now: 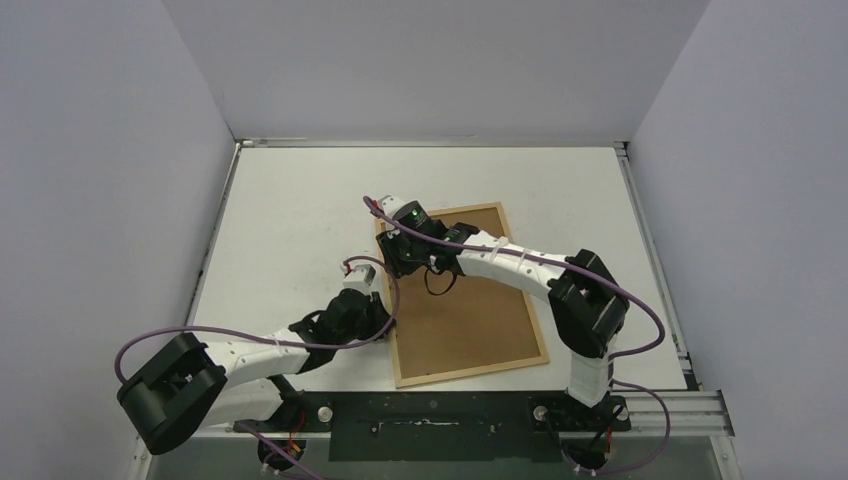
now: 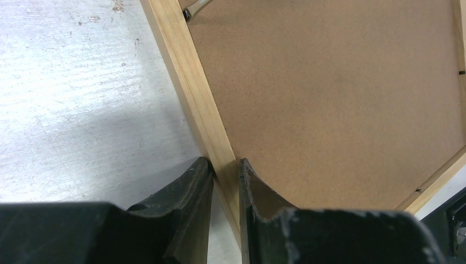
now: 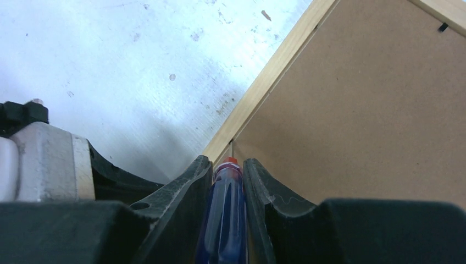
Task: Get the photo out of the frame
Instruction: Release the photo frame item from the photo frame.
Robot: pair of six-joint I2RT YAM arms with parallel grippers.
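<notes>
Top external view: on the left of the white table, the left arm reaches in from its base, and the left gripper meets the left rail of the frame. The frame lies flat, back side up, a little right of the table's middle and slightly turned. Its brown backing fills the space inside the rails. The right arm crosses over the backing from the right. The right gripper sits at the same left rail, nearer the far corner.

Left wrist view: the left gripper is clamped on the frame, with one finger on the table side of the rail and the other on the backing side. At the top edge, by the rail, shows a small bit of metal (too little of it to name).

Right wrist view: the right gripper is closed around a blue tool with a red end. That end sits just at the seam between the frame and the backing. A small dark clip shows near the top right corner.
</notes>
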